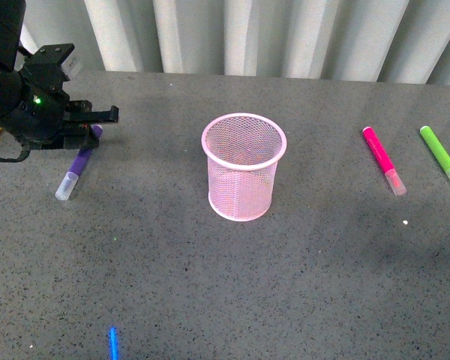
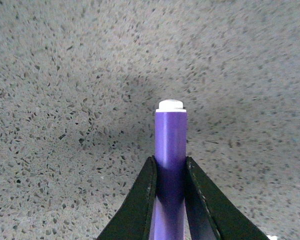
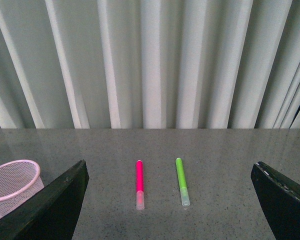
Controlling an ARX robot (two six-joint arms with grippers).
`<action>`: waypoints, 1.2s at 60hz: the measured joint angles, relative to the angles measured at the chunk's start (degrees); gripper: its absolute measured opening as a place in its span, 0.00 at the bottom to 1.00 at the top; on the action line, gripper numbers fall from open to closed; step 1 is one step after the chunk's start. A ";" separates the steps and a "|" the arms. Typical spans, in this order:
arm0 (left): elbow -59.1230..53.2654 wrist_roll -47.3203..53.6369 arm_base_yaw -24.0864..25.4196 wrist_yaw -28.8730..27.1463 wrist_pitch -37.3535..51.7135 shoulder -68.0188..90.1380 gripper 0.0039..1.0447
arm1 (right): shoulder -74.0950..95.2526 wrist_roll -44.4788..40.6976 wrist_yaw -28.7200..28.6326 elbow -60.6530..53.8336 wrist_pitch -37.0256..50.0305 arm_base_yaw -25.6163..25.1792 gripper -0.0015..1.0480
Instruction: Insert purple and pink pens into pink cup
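Gripping the purple pen (image 2: pixel 170 132) by its tail end, the left gripper (image 2: pixel 170 161) has both jaws against it. The right gripper (image 3: pixel 170 169) gapes wide and empty, facing the pink pen (image 3: pixel 139 181).

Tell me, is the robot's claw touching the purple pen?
Touching. The left wrist view shows the left claw with both black fingers pressed against the sides of the purple pen, with no gap on either side.

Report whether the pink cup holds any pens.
Empty: nothing shows inside the pink cup; the purple pen and pink pen are outside it.
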 joint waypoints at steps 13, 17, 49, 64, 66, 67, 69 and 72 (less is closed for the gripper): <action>-11.26 -1.36 -2.16 1.86 20.98 -10.49 0.12 | 0.00 0.00 0.00 0.00 0.00 0.00 0.93; -15.06 -2.43 -3.69 1.79 30.49 -13.97 0.12 | 0.00 0.00 0.00 0.00 0.00 0.00 0.93; -28.59 -6.75 -29.75 -16.59 76.56 -13.38 0.12 | 0.00 0.00 0.07 0.00 0.00 0.00 0.93; -22.71 -8.79 -35.06 -21.57 75.41 -4.44 0.12 | 0.02 0.00 -0.11 0.00 0.00 0.00 0.93; -22.34 -9.07 -35.23 -21.55 75.03 -3.45 0.12 | 0.02 -0.02 -0.09 0.00 0.00 0.00 0.93; -22.21 -9.09 -35.26 -21.57 74.95 -3.15 0.12 | 0.02 0.00 -0.07 0.00 0.00 0.00 0.93; -21.68 -9.16 -35.28 -21.62 74.77 -2.21 0.12 | 0.00 0.00 0.09 0.00 0.00 0.00 0.93; -21.14 -9.29 -35.28 -21.59 74.71 -1.40 0.12 | 0.00 0.00 0.11 0.00 0.00 0.00 0.93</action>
